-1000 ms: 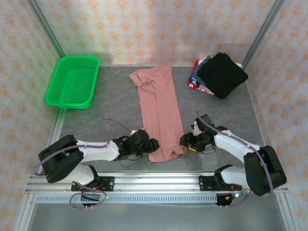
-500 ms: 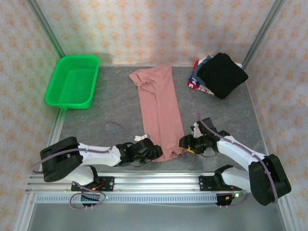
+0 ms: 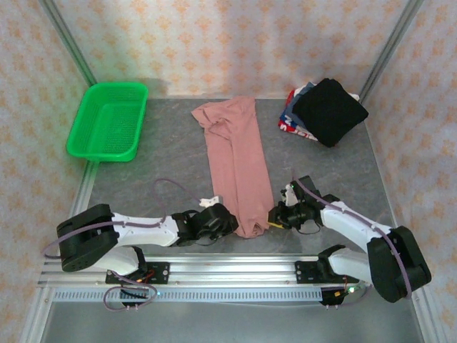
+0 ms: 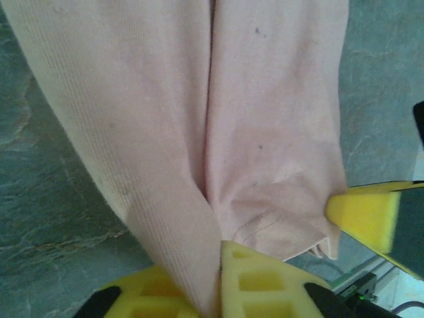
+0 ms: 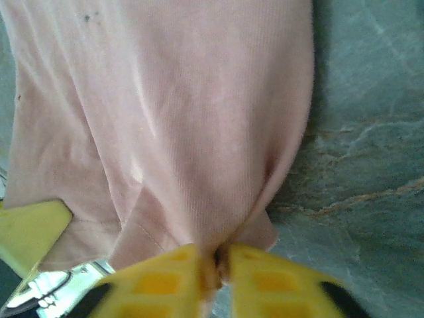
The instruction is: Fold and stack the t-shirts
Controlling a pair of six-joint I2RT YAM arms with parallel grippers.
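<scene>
On the grey table, the dusty-pink t-shirt lies folded lengthwise.

No text or number is legible; the print on the stacked red-white-navy cloth t-shirts is too small.

A green mesh basket sits at the upper left of a grey stone-patterned table, backed by peach patterned walls.
</scene>
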